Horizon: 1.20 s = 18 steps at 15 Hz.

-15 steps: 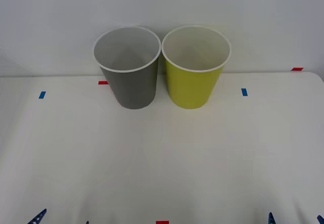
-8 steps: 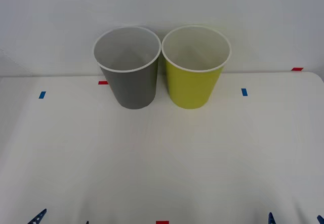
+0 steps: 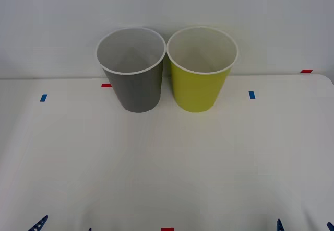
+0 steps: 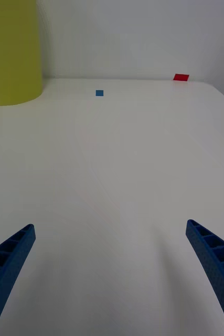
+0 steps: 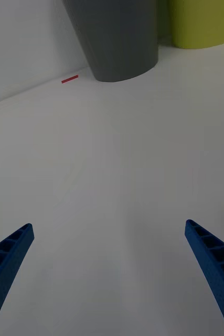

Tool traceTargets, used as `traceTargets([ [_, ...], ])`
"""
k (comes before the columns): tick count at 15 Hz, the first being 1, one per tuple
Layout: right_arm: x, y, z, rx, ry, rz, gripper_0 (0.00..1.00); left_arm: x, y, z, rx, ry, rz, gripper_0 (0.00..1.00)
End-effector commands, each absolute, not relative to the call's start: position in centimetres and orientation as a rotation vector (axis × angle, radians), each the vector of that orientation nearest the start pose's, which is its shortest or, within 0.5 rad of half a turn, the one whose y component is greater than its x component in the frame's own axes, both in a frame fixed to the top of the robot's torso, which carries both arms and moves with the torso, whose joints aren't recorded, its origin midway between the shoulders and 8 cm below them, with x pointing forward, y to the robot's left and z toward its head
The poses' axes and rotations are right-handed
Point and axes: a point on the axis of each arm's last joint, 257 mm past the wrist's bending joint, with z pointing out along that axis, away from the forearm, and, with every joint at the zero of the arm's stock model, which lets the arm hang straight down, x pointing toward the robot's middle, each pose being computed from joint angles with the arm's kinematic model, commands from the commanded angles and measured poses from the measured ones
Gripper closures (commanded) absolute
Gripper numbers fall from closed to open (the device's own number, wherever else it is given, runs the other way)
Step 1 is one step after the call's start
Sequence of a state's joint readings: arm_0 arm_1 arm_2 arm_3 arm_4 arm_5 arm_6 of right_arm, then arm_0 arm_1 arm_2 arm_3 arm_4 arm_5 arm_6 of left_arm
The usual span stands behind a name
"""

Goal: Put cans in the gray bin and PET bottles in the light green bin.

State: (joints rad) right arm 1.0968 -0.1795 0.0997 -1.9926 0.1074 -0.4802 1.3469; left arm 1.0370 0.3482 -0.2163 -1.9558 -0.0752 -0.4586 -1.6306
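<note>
The gray bin point(image 3: 133, 84) stands upright at the back of the white table, touching or nearly touching the light green bin point(image 3: 200, 82) on its right. Both show white insides and white rims; their bottoms are hidden. The cans and PET bottles are out of view. My left gripper point(image 3: 63, 227) is at the table's near edge on the left, open and holding nothing, with the gray bin point(image 5: 119, 39) far ahead of it. My right gripper point(image 3: 305, 226) is at the near edge on the right, also open with nothing in it, and the light green bin point(image 4: 11, 52) is far ahead.
Small blue tape marks point(image 3: 43, 97) point(image 3: 252, 94) and red ones point(image 3: 106, 85) point(image 3: 306, 71) point(image 3: 167, 229) lie on the table point(image 3: 167, 163). A plain white wall rises right behind the bins. The table's rounded corner is at the far right.
</note>
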Motion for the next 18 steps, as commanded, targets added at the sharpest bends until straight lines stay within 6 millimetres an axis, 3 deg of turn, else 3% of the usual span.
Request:
traceTargets([
  [1, 20.78, -29.84, -29.65, 0.034, 1.738, -0.097, 0.0, 20.89, 25.32, -31.87, 0.35, 1.763, 0.127, 0.0],
  [18, 20.78, -29.84, -29.65, 0.034, 1.738, -0.097, 0.0, 20.89, 25.32, -31.87, 0.35, 1.763, 0.127, 0.0],
])
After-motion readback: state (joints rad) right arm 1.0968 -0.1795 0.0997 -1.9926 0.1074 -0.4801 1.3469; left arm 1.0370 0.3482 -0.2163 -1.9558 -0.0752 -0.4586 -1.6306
